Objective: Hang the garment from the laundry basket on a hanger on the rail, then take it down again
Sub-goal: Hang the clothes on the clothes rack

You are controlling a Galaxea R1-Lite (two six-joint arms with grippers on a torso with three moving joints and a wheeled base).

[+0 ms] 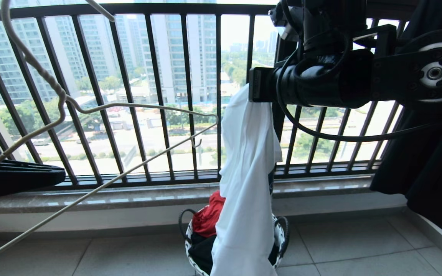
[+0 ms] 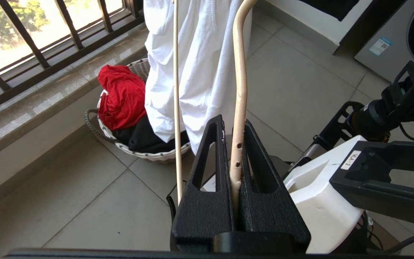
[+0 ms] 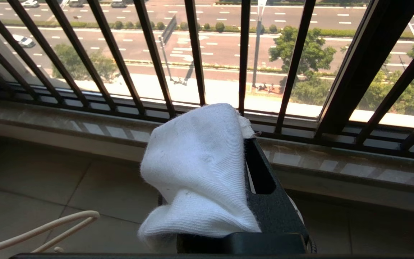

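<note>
The white garment (image 1: 246, 184) hangs in a long fold from my right gripper (image 3: 244, 138), which is shut on its ribbed edge (image 3: 199, 162); the cloth hides one finger. Its lower end hangs over the round woven laundry basket (image 1: 282, 234) on the floor below. My left gripper (image 2: 234, 122) is shut on the wire of the cream hanger (image 2: 240, 72), held to the left of the garment. In the head view the hanger (image 1: 144, 105) slants across the railing from the left gripper (image 1: 58, 176). The rail is out of view.
A red garment (image 1: 209, 214) and a black one (image 1: 202, 253) lie in the basket. The dark balcony railing (image 1: 148, 96) and stone ledge (image 1: 129, 197) stand just behind. A dark garment (image 1: 428, 172) hangs at the right. A washing machine (image 2: 401, 39) stands to the right of my base (image 2: 322, 201).
</note>
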